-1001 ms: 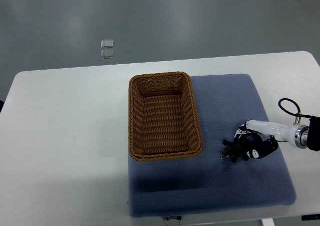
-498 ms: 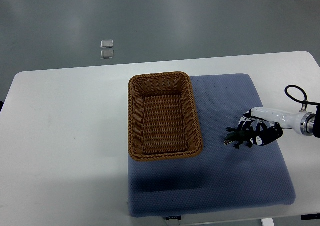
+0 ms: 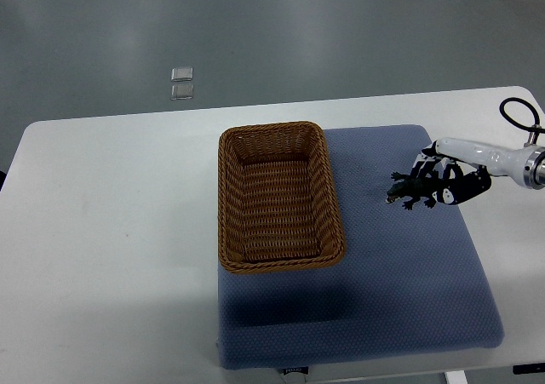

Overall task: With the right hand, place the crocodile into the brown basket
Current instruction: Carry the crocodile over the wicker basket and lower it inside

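Now your right hand [image 3: 451,185] is clenched on one end of the crocodile [image 3: 407,191], so the toy's body sticks out toward the brown basket [image 3: 334,198], to the right of it and apart from its rim, which likely suits a sideways carry. Between toy and basket you have only blue mat [image 3: 400,299] on the bench [image 3: 111,231]; the basket's right wall is the one obstacle to clear

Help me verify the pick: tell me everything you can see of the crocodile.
The crocodile is a small dark green toy, plastic-looking, with short legs splayed out. It sits roughly level, its free end pointing toward the brown basket, its other end gripped by the right hand, above the blue mat.
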Robot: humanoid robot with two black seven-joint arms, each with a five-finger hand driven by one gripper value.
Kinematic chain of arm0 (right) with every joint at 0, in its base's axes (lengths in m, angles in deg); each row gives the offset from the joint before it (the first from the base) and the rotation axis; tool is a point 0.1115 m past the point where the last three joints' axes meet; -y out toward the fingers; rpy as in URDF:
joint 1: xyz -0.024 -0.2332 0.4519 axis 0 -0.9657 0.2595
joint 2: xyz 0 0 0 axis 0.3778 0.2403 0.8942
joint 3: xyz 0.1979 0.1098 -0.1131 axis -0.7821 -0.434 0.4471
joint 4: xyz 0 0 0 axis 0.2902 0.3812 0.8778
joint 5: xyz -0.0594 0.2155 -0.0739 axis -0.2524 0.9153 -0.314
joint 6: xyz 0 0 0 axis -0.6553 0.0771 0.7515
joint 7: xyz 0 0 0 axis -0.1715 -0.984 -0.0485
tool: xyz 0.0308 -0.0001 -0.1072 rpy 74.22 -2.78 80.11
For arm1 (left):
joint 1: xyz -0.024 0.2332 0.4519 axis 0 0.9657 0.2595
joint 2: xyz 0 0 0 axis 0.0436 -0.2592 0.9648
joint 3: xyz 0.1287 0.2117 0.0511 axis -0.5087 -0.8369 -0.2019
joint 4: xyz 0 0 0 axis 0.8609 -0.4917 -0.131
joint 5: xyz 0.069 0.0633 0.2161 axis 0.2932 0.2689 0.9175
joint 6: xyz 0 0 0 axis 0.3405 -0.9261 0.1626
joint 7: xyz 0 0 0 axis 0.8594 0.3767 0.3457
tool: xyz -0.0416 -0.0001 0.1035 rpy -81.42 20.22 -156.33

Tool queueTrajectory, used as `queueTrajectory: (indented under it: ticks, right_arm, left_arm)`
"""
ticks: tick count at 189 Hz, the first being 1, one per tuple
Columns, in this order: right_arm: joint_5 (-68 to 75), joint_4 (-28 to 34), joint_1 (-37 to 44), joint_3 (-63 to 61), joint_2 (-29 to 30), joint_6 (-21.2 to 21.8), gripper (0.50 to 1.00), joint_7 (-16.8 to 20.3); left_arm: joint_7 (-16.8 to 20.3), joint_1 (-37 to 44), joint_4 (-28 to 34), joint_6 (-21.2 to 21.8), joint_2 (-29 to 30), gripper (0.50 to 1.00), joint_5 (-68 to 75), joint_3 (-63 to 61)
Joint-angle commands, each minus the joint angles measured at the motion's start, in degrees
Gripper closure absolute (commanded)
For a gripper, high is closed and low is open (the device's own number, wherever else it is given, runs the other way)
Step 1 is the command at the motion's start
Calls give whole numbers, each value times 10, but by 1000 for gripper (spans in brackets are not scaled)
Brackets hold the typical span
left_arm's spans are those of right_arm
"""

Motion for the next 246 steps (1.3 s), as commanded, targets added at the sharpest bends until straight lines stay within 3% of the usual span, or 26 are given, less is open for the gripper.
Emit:
queueTrajectory:
  ticks: [1,35,61,107,152,246]
  right_arm:
    - [8,-13,44,2,5,8,1000,0]
    - [15,-65,126,13,30,29,1000,1]
    - [13,-113,179,15,118,56,1000,4]
    - [8,-217,254,96,272,50,1000,4]
    - [4,-288,257,107,366,47,1000,4]
    - [1,-331,220,139,404,8,1000,2]
  left_arm:
    - [0,0,0,0,0,500,0,0]
    - [0,0,-2,0,0,500,1,0]
    - [0,-4,-2,-1,0,500,1,0]
    - [0,-5,-3,-1,0,500,1,-1]
    - [0,-5,-3,-1,0,500,1,-1]
    - [0,-5,-3,-1,0,500,1,-4]
